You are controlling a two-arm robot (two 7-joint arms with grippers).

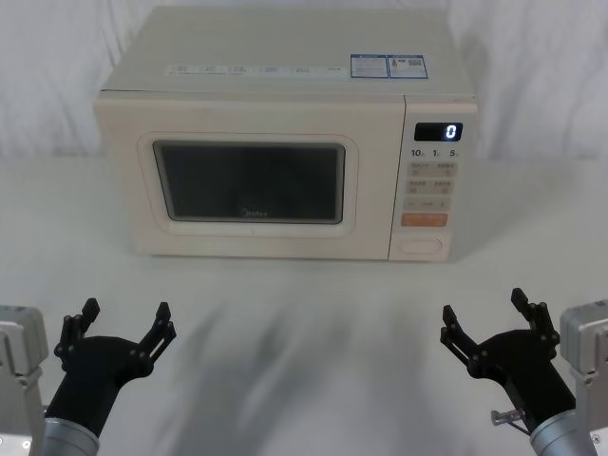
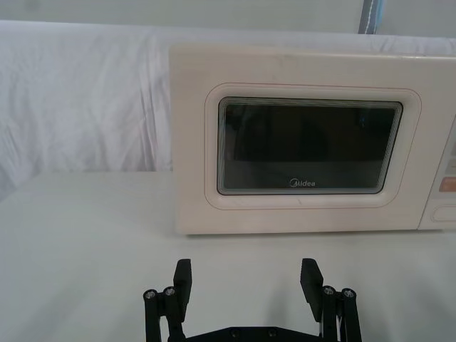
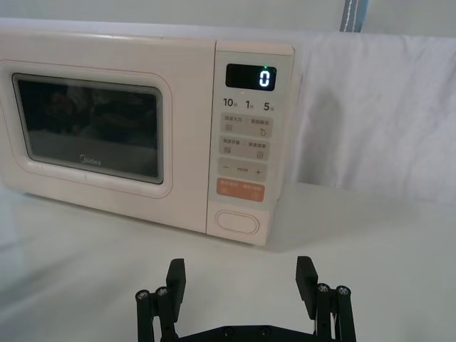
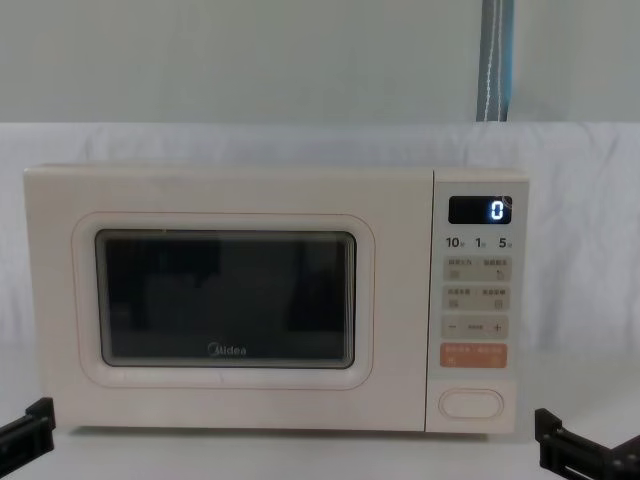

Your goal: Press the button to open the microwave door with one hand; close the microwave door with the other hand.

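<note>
A cream microwave stands at the back of the white table with its microwave door (image 1: 249, 185) (image 2: 310, 149) (image 3: 89, 135) (image 4: 225, 300) shut flush; the door has a dark window and a grey logo. The button (image 1: 422, 246) (image 3: 239, 221) (image 4: 472, 403), a plain cream oval key, sits at the bottom of the keypad panel, under an orange key. My left gripper (image 1: 125, 321) (image 2: 246, 279) is open near the table's front left, well short of the door. My right gripper (image 1: 484, 316) (image 3: 241, 279) is open at the front right, level with the keypad and apart from it.
The keypad panel (image 1: 434, 180) shows a lit "0" on its display (image 4: 480, 209). A white cloth (image 1: 304, 313) covers the table and the backdrop behind the microwave. Bare tabletop lies between the grippers and the microwave's front.
</note>
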